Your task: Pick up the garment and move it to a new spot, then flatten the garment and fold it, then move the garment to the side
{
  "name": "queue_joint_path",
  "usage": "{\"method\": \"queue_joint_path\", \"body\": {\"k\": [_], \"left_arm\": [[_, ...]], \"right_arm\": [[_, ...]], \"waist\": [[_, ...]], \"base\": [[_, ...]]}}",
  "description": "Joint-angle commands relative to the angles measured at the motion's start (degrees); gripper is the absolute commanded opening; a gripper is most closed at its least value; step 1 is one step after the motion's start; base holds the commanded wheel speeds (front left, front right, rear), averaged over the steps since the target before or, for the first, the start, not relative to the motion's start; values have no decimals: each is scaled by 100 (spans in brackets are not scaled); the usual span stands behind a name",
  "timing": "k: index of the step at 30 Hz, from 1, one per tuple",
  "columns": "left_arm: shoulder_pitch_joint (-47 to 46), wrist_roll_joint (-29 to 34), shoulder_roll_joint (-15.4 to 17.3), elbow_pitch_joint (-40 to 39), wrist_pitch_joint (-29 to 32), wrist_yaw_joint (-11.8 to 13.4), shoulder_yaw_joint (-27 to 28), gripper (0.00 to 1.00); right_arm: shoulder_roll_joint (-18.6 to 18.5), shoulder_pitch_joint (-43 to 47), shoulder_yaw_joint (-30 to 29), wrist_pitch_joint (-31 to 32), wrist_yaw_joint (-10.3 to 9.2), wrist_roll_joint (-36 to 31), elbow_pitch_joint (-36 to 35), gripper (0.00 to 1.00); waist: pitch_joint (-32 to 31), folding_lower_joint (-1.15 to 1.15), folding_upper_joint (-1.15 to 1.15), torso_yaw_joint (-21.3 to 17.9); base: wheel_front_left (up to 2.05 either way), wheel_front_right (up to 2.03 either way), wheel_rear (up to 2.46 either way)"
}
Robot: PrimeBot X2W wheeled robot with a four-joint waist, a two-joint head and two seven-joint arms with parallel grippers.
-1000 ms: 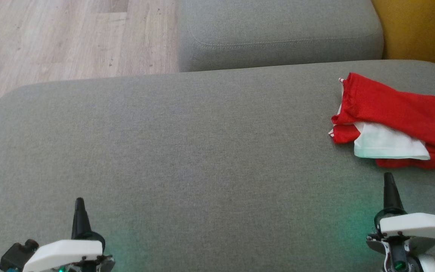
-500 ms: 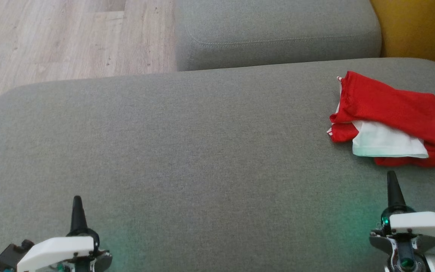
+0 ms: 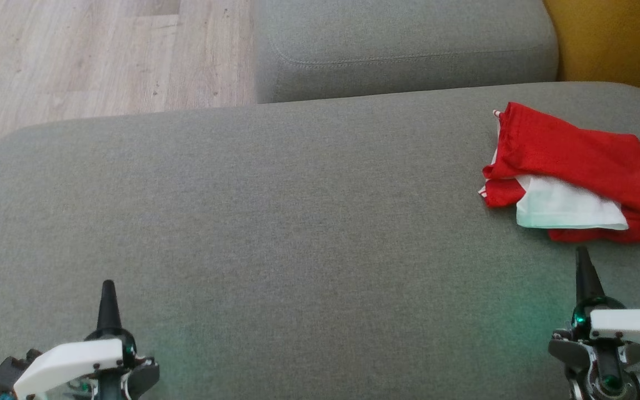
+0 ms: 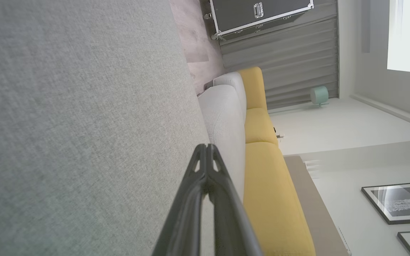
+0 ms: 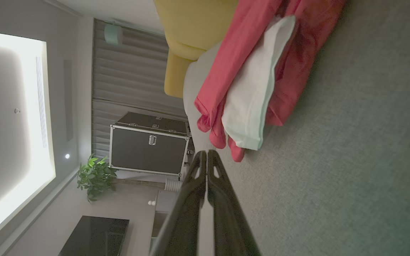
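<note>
Now, at our far left, pale wooden floorboards (image 3: 75,55) run past the rounded left edge of the broad grey fabric cushion (image 3: 298,211) before us. Our left gripper (image 3: 108,286) sits over the cushion's near left part, its two dark fingers pressed together on nothing. From there the grey surface lies bare across the middle, giving wide room for moving. Beyond its far edge sits a smaller grey upholstered cushion (image 3: 403,50). The folded red-and-white cloth garment (image 3: 575,161) lies on the broad cushion close to its right edge. Just in front of the garment but apart from it, our right gripper (image 3: 582,255) points at it, fingers closed and empty. A yellow upholstered sofa (image 3: 620,39) fills the far right corner. Across the room, the right wrist view shows a black metal-edged case (image 5: 148,145) and a green potted plant (image 5: 93,176), both well clear of us.
</note>
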Motion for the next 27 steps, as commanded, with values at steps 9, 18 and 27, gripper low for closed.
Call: {"method": "queue_joint_path", "body": {"k": [9,18,27], "left_arm": [[-335,-539,20,-246,177,-31,297,0],[-383,-1014,22,-282,329,-39,395,0],[-408,-1263,22,-301,409,-43,446,0]], "right_arm": [[-36,-364,26,171,-4,670,-303,0],[-39,-386,-29,319,-4,1248,-371,0],[-40,-397,-58,397,-4,1551,-406,0]], "waist": [[16,0,0,-26],[32,0,0,-53],[41,0,0,-66]], "base": [[0,0,0],[0,0,0],[0,0,0]]}}
